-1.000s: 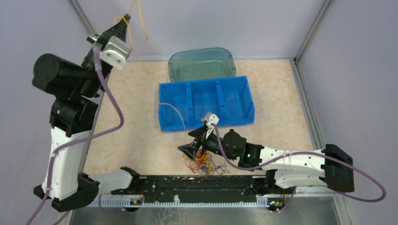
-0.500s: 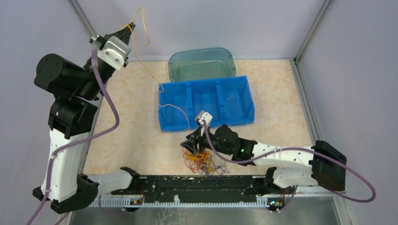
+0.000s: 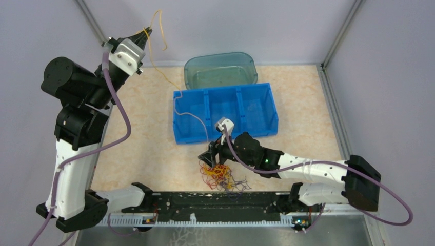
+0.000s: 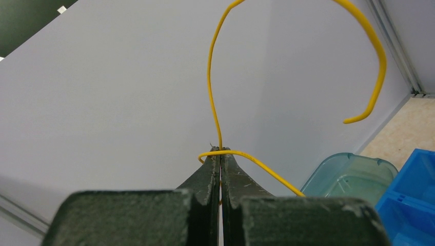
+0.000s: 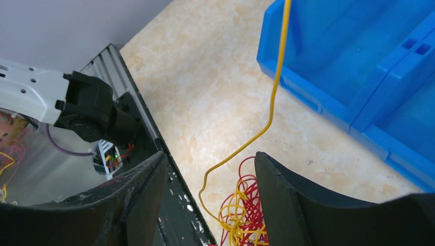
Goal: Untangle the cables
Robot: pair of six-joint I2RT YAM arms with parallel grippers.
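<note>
The cables [image 3: 221, 174] lie as a clump of yellow, red and dark strands on the table, just behind the black rail. One yellow cable [image 3: 177, 100] rises out of the clump, crosses the blue bin's left corner and climbs to my left gripper [image 3: 145, 35]. That gripper is raised high at the back left and shut on it. In the left wrist view the jaws [image 4: 220, 154] pinch the yellow cable [image 4: 210, 77], and its free end curls overhead. My right gripper [image 3: 210, 156] hovers open over the clump. In its wrist view the fingers [image 5: 210, 156] straddle the yellow strand [image 5: 267, 123] and the clump [image 5: 241, 215] without clamping either.
A blue three-compartment bin [image 3: 225, 110] stands mid-table, with a clear teal tub [image 3: 220, 69] behind it. A black rail [image 3: 215, 200] runs along the near edge. Walls close in the back and both sides.
My left gripper has come down slightly with the yellow cable. The right gripper has edged left over the clump, its jaws narrowing.
</note>
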